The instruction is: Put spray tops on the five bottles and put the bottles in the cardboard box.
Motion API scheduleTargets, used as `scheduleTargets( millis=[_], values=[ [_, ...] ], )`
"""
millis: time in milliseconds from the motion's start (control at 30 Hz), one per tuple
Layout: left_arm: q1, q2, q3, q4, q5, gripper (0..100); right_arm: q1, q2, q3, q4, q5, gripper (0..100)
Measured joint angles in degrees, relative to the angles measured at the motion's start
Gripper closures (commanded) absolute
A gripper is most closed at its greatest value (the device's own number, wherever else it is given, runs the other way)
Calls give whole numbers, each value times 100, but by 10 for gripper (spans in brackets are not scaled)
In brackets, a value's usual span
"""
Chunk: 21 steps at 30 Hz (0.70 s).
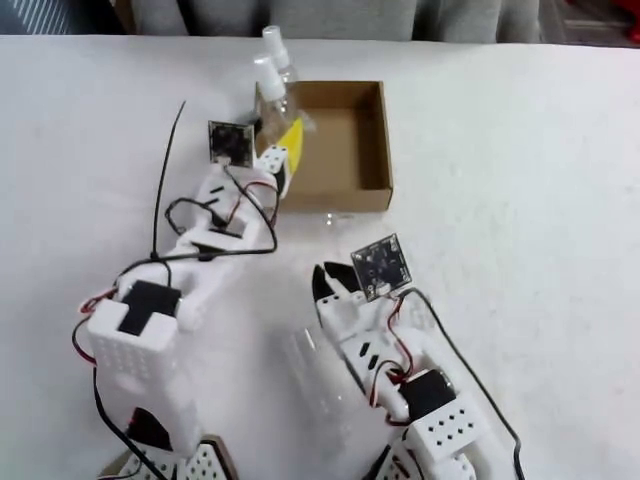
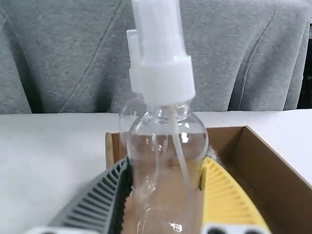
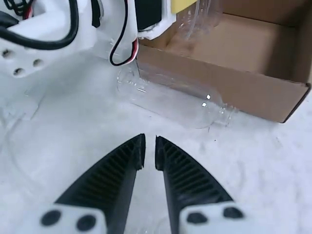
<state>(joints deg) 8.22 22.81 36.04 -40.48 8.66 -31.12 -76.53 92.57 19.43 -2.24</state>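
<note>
Two capped bottles crowd the far left corner of the cardboard box [image 1: 340,190]. Our left gripper [image 2: 165,195] pinches one clear bottle [image 2: 165,146] upright at the left wall, spray top [image 2: 163,73] on, and a second capped bottle [image 2: 127,109] stands just behind it. An uncapped bottle [image 3: 170,97] lies on the white table [image 1: 520,150], touching the box's near wall. Our right gripper [image 3: 150,146] hovers near it, fingers pressed almost together on nothing. Another uncapped bottle [image 1: 305,350] lies beside our right arm.
</note>
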Motion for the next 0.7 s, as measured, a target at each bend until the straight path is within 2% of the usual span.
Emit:
scheduleTargets(
  millis=[233, 467, 700],
  values=[
    [0, 53, 0, 79, 0, 977, 0, 0, 0, 0, 0, 981],
    [-88, 932, -818, 79, 0, 977, 0, 0, 0, 0, 0, 981],
    [-114, 1002, -897, 79, 0, 977, 0, 0, 0, 0, 0, 981]
  ],
)
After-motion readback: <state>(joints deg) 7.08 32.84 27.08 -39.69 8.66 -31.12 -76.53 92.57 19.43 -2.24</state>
